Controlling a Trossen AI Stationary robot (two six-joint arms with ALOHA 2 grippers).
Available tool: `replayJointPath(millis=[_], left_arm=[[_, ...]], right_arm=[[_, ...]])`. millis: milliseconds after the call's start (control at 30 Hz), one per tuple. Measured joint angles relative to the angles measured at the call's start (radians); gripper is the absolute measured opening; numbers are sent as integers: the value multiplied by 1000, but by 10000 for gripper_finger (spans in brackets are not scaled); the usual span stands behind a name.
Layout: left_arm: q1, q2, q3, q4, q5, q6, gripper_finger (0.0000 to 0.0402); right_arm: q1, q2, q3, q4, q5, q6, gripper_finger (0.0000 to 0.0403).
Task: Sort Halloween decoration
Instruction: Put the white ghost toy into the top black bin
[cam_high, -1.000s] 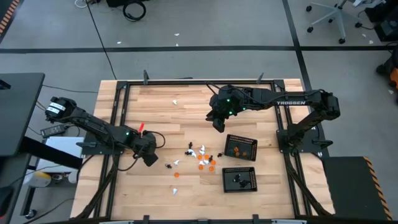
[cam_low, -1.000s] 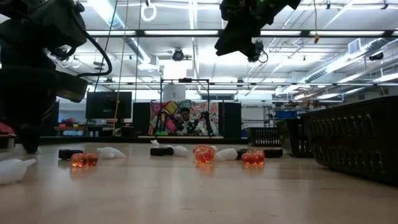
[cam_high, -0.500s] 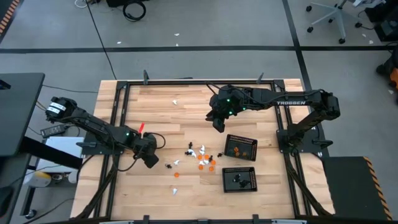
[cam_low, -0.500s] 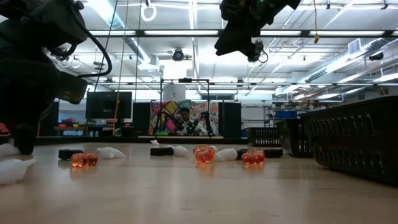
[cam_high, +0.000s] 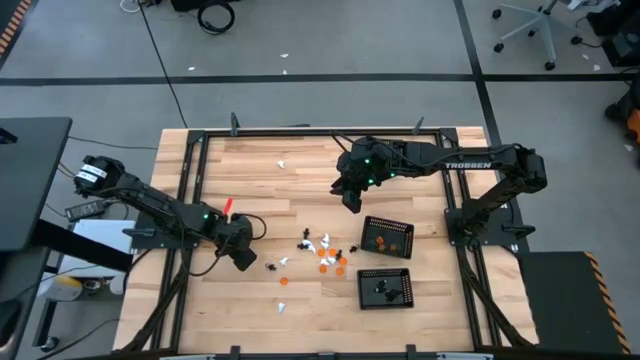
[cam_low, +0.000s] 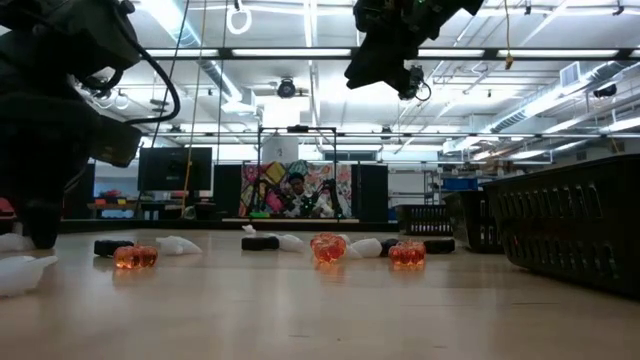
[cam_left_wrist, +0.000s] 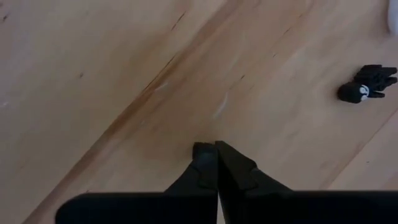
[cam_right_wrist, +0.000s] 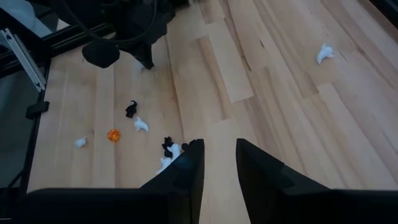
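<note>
nothing on the desk (cam_high: 240, 175) has shifted since a second ago, and the right arm stays where it was; the left has moved slightly and closed its pincer.

left pincer (cam_high: 244, 260) sits low at the desk's left side, tips down on the wood. in its wrist view the two fingers (cam_left_wrist: 205, 163) are pressed together with nothing visible between them; a black figure (cam_left_wrist: 367, 83) lies well apart from the tips. in the low view this arm is only a dark bulk (cam_low: 50, 120) at the edge, its upper part cut off.

right pincer (cam_high: 351, 203) hangs above the desk near the middle, fingers set a little apart and empty, as its wrist view shows (cam_right_wrist: 217, 163). in the low view it (cam_low: 385, 60) is cut by the top edge.

most of the figures (cam_high: 322, 252) lie in a loose cluster of white, orange and black between the left pincer and the trays; their shapes are too small to make out from above. one white figure (cam_high: 282, 162) lies alone near the far edge, another (cam_high: 281, 308) toward the near edge. the low view shows orange ones (cam_low: 328, 247) clearly, the black ones only as dark lumps.

two trays (cam_high: 387, 237) sit right of the cluster. the farther one holds orange bits, the nearer one (cam_high: 385, 287) black bits; counts cannot be told.
</note>
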Motion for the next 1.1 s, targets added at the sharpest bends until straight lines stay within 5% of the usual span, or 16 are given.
replayJointPath(millis=[400, 600, 867, 1100], left_arm=[[51, 1, 24, 99, -70, -5, 6], [36, 0, 55, 45, -31, -48, 55], [-20, -2, 201, -279, -75, 106, 91], [-71, 1, 179, -247, -62, 2, 174]], right_arm=[[0, 0, 0, 23, 0, -11, 98], [0, 0, 0, 23, -6, -11, 98], [-7, 0, 0, 23, -6, -22, 98], [-9, 0, 0, 24, -6, -23, 98]])
